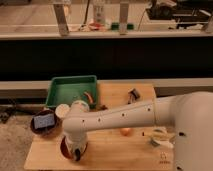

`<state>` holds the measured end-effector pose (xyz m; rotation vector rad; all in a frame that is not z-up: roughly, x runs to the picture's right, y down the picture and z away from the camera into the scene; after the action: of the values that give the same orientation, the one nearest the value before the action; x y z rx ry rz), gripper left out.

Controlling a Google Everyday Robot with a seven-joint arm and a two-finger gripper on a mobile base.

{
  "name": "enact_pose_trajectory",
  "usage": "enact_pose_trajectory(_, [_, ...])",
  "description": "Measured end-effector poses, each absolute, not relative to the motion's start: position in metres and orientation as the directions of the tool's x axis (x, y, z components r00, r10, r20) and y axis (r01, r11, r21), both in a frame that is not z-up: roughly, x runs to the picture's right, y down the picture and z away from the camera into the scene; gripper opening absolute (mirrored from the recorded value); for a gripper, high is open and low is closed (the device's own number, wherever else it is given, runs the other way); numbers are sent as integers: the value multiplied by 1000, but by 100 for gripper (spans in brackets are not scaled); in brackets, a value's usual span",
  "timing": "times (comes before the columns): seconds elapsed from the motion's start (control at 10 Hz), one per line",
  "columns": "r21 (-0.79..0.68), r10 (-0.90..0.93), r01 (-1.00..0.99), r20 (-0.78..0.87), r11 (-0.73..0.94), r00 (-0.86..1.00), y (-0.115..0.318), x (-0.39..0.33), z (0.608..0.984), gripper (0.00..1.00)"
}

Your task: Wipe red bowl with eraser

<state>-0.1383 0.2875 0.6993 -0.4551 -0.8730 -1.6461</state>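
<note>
Front-left corner of the wooden table (115,152): my robot's white arm (120,117) reaches across from the right and bends down so the gripper (76,151) sits in or right over the red bowl (64,148). The wrist hides most of the bowl, and only its dark-red rim shows on the left. The gripper is shut, but I cannot tell whether the eraser is in it, because that is hidden under the wrist.

A dark brown bowl (36,131) holding a blue-faced object (44,120) stands just beside the red one, up and to the left. A green tray (72,79) lies behind, and an orange fruit (126,131) rests well apart to the right.

As I read it, the wipe itself is the step in hand. To do it well I would press lightly and make small circles along the inner wall. The bowl looks light and stands near the table edge, so a hard sideways push could slide it off or knock it into the brown bowl. I would keep the wrist upright and the strokes inside the rim.
</note>
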Motion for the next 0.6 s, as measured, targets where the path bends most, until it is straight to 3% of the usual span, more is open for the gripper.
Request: enact_pose_trajectory(0.6, [219, -672, 975, 715, -46, -192, 261, -113, 724, 0])
